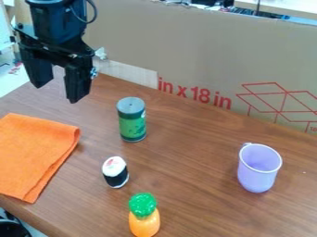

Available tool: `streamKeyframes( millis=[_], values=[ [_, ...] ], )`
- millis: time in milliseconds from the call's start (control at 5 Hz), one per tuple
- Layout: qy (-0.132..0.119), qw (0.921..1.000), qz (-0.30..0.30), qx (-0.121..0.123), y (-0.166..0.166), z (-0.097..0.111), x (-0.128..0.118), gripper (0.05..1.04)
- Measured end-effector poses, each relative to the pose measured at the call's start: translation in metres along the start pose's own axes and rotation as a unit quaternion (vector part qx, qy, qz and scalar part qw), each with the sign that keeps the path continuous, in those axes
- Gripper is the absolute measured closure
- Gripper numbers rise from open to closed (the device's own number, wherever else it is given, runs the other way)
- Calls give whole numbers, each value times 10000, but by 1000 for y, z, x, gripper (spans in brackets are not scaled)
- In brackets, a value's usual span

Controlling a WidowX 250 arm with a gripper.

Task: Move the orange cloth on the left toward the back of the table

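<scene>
The black gripper (57, 95) hangs at the upper left above the wooden table, its two fingers apart and nothing between them. Nearest to it, lower and to the right, a green can with a grey lid (132, 119) stands upright. Below the can is a small sushi-like piece (115, 172), white on top with a black band. A toy pineapple (143, 215), orange with a green top, is near the bottom edge. On the right stands a light purple cup (258, 168), its opening upward. An orange cloth (36, 155) lies folded at the left.
A large cardboard panel (204, 55) with red print stands along the table's back side. The wooden table's (204, 203) front left edge runs below the cloth toward the bottom. A dark round object (12, 228) is at the lower left corner, beyond that edge.
</scene>
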State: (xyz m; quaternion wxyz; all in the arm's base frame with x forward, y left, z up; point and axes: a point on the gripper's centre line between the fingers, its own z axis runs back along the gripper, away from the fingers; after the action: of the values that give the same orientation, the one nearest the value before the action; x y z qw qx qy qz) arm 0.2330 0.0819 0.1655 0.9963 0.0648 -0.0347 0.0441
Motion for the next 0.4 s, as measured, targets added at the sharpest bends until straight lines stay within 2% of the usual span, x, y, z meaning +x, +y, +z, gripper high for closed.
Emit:
streamKeyframes(
  millis=[200,400],
  values=[
    [123,9999,-21,-53,-2,-6,-2,83],
    [217,9993,141,-275,12,-19,-17,83]
  ],
)
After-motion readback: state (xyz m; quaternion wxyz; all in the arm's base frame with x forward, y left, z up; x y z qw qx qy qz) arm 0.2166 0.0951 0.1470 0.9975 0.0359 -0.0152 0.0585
